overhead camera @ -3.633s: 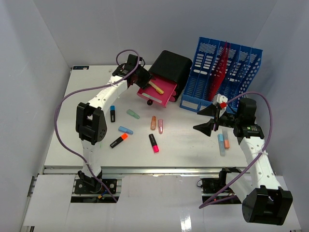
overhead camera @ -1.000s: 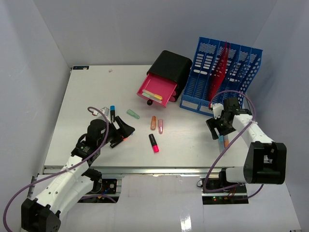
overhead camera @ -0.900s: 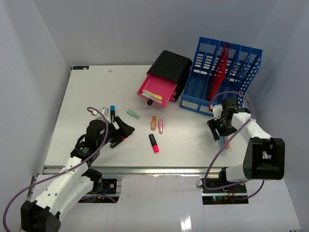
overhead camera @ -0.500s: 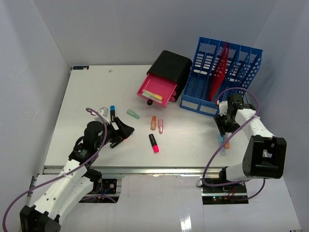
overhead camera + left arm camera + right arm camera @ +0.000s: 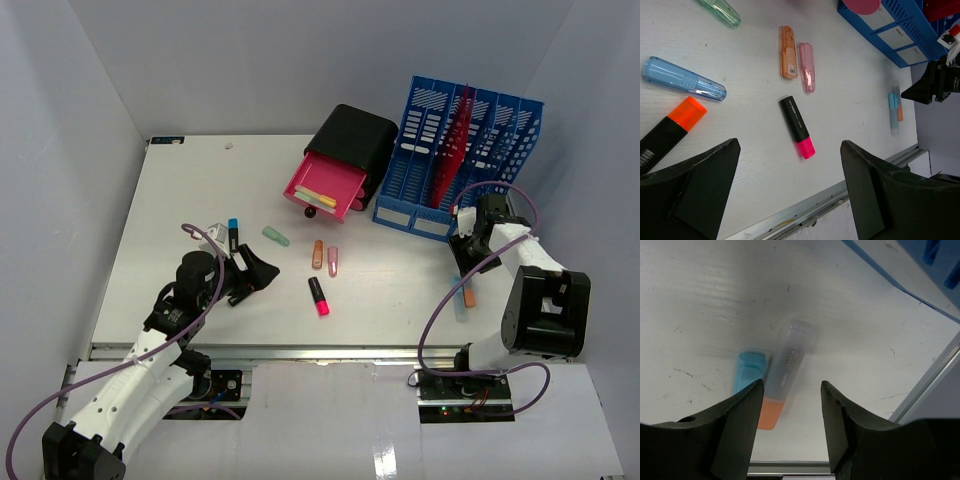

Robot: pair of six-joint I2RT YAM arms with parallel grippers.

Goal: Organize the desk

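Observation:
The desk (image 5: 180, 190) is a white tabletop with several highlighters lying loose on it. My left gripper (image 5: 258, 272) is open and empty, well above the desk's front left. In the left wrist view (image 5: 790, 146) its fingers frame a black highlighter with a pink cap (image 5: 797, 126), with an orange-capped black one (image 5: 672, 127) and a pale blue one (image 5: 684, 79) beside it. My right gripper (image 5: 463, 258) is open and empty over a grey-and-orange highlighter (image 5: 785, 375) and a blue one (image 5: 750, 372) at the right, seen between its fingers in the right wrist view (image 5: 791, 385).
A black box with an open pink drawer (image 5: 325, 190) holding a yellow highlighter stands at the back centre. A blue file rack (image 5: 460, 150) stands at the back right, close to the right arm. Green (image 5: 275, 236), orange (image 5: 317, 254) and pink (image 5: 332, 260) highlighters lie mid-desk. A metal rail (image 5: 300, 350) runs along the front.
The left arm came back from the drawer to the front left and is now still. The right gripper moved right and down, over the two highlighters by the rack.

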